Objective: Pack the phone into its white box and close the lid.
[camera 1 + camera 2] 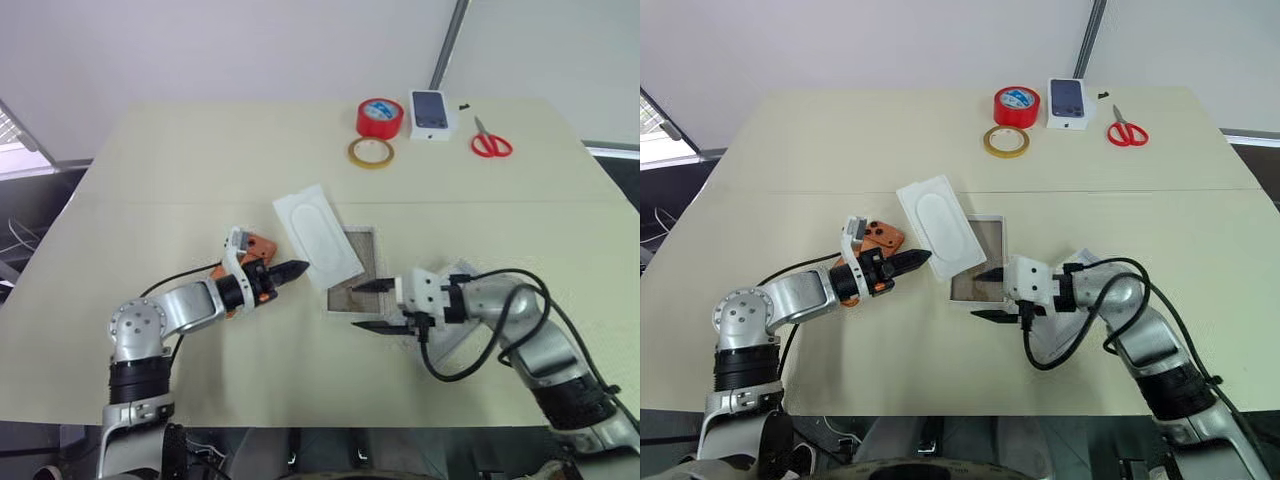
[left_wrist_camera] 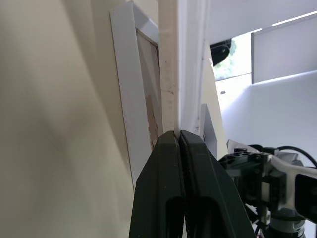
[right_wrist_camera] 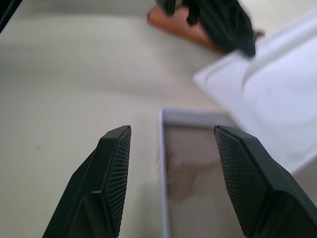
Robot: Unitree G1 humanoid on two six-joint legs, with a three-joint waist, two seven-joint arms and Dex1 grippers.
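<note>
Phone (image 1: 878,240) lies on the table (image 1: 800,150), left of the white box (image 1: 980,272), mostly hidden behind the left gripper (image 1: 924,258). That gripper's jaws are closed, apparently pinching the flat white card's (image 1: 937,224) edge. Right gripper (image 1: 992,294), jaws apart and empty, hovers at the box's near rim.
</note>
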